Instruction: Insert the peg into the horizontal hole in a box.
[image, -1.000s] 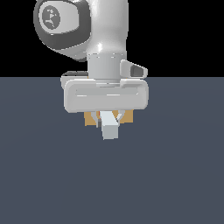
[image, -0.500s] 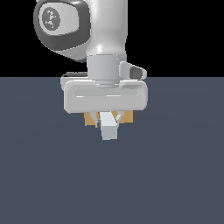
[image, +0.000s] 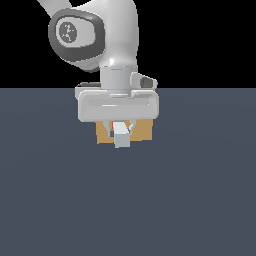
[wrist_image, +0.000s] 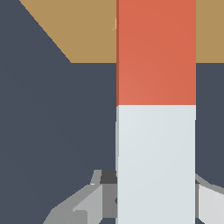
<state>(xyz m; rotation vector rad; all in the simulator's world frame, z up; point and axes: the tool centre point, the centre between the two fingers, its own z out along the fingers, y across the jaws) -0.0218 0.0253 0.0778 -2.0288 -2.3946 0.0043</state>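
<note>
My gripper (image: 120, 128) is shut on the peg (image: 121, 137), a bar with a pale whitish-grey end toward the camera and a red-orange part (image: 118, 124) behind it. In the wrist view the peg (wrist_image: 155, 109) runs lengthways, grey end by the fingers (wrist_image: 87, 203), red-orange end over the tan box (wrist_image: 83, 30). The box (image: 142, 131) sits on the floor just behind the gripper, mostly hidden by the hand. A thin sliver of lighter yellow shows at the peg's edge on the box face (wrist_image: 115, 24); the hole itself is hidden by the peg.
The dark grey floor (image: 200, 190) spreads around the box. The white arm (image: 117, 45) rises above the hand. Nothing else stands in view.
The arm's upper links have shifted slightly; the hand and peg have risen and the box looks unmoved in the exterior view.
</note>
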